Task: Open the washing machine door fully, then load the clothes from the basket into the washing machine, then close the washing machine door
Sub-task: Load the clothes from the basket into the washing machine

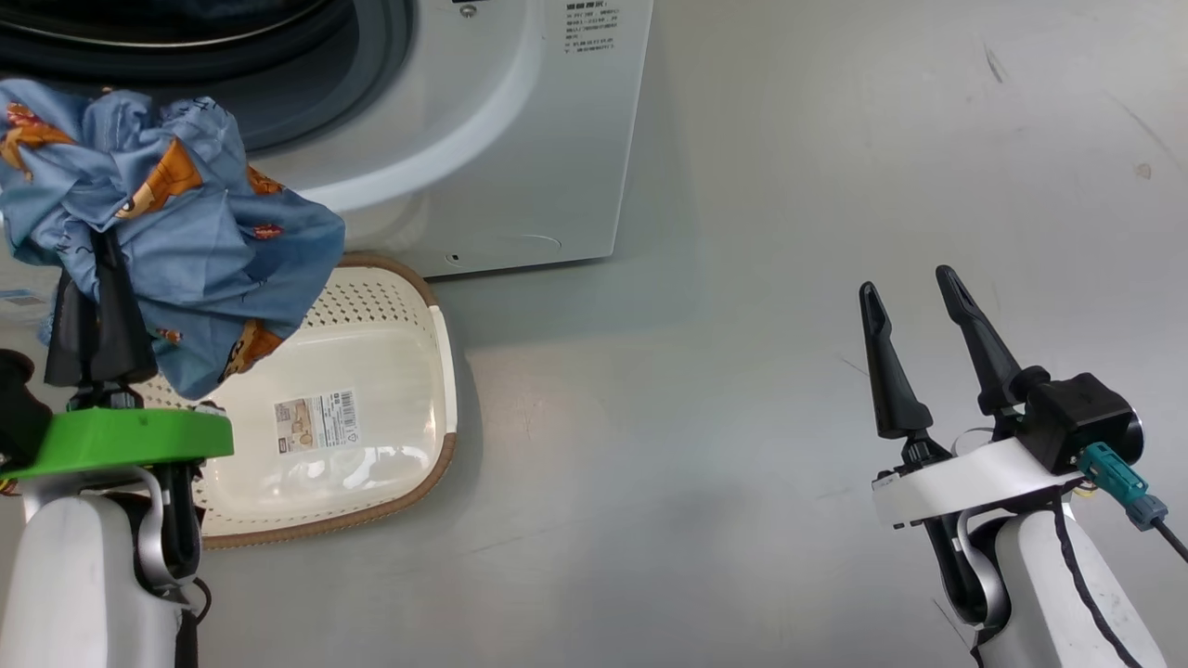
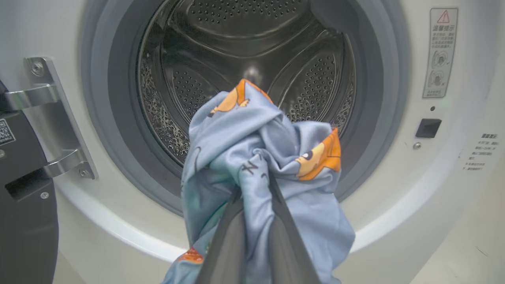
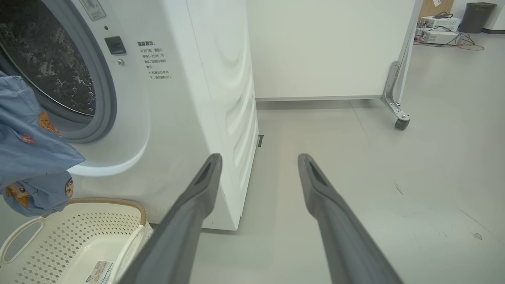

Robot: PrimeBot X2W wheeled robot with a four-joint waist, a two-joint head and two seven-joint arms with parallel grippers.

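Note:
My left gripper (image 2: pixel 254 185) is shut on a bunch of the clothes (image 2: pixel 260 157), light-blue fabric with orange figures. It holds the clothes (image 1: pixel 167 213) above the basket (image 1: pixel 422 306), just in front of the washing machine (image 1: pixel 520 139). The steel drum (image 2: pixel 252 59) stands open behind the bundle. The washing machine door (image 2: pixel 23 221) is swung open at the left on its metal hinge (image 2: pixel 51 130). The cream basket (image 3: pixel 79 240) lies on the floor with its bare bottom and sticker showing. My right gripper (image 1: pixel 914 288) hovers open over the floor, far to the right, holding nothing.
Grey floor (image 1: pixel 789 417) stretches to the right of the machine. A white partition (image 3: pixel 327 47) on a castor (image 3: pixel 401 123) stands behind it. Boxes with cables (image 3: pixel 438 33) and a dark bin (image 3: pixel 475 15) sit at the far back right.

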